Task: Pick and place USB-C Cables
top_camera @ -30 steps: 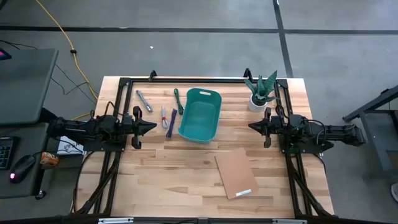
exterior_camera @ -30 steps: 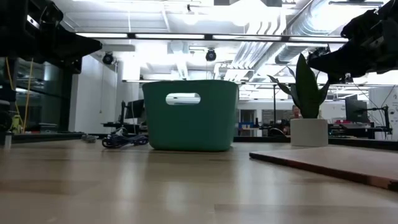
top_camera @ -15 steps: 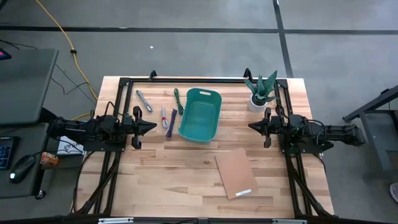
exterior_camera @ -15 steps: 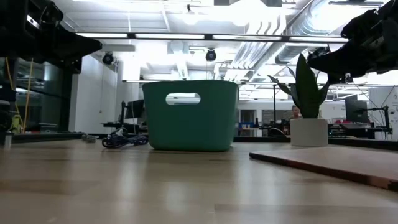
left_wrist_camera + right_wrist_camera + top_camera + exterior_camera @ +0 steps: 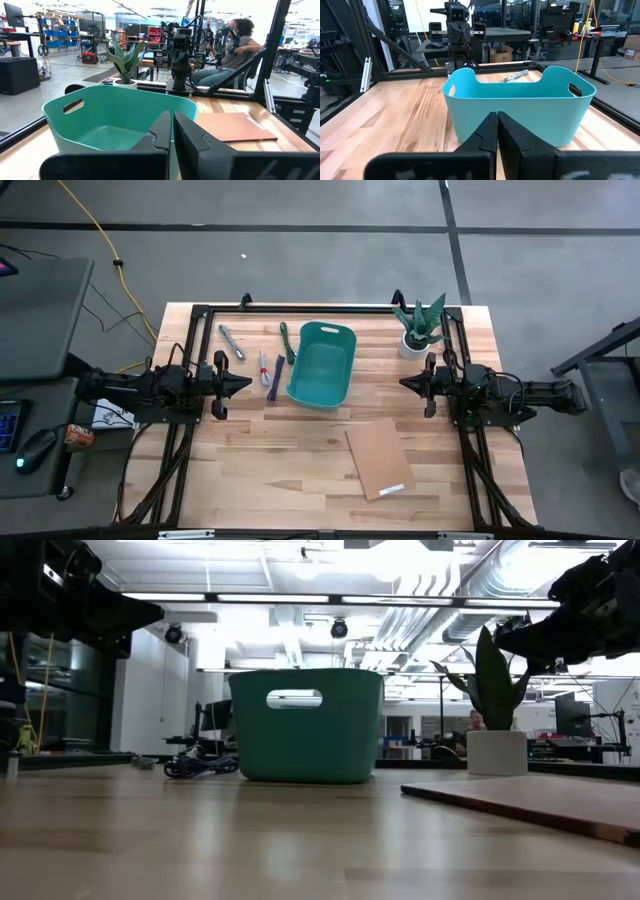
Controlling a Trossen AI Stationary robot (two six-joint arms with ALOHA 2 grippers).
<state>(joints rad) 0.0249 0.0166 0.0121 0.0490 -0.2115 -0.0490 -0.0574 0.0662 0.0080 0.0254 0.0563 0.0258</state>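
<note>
Four cable bundles lie on the table left of the teal bin [image 5: 322, 365]: a grey one [image 5: 232, 341] farthest left, a green one [image 5: 286, 342] by the bin's far corner, a white and red one [image 5: 263, 366], and a purple one [image 5: 275, 377] beside it. The low view shows the purple cable [image 5: 200, 767] left of the bin [image 5: 305, 725]. My left gripper [image 5: 248, 383] hovers shut above the table, just left of the purple cable. My right gripper [image 5: 402, 383] hovers shut to the right of the bin. In both wrist views, the fingers [image 5: 172, 120] [image 5: 497, 120] point at the bin.
A brown cardboard sheet [image 5: 380, 458] lies flat near the table's front right. A potted plant [image 5: 420, 328] stands at the far right corner. A black frame runs along the table's edges. A seated person [image 5: 235, 42] shows beyond the table in the left wrist view.
</note>
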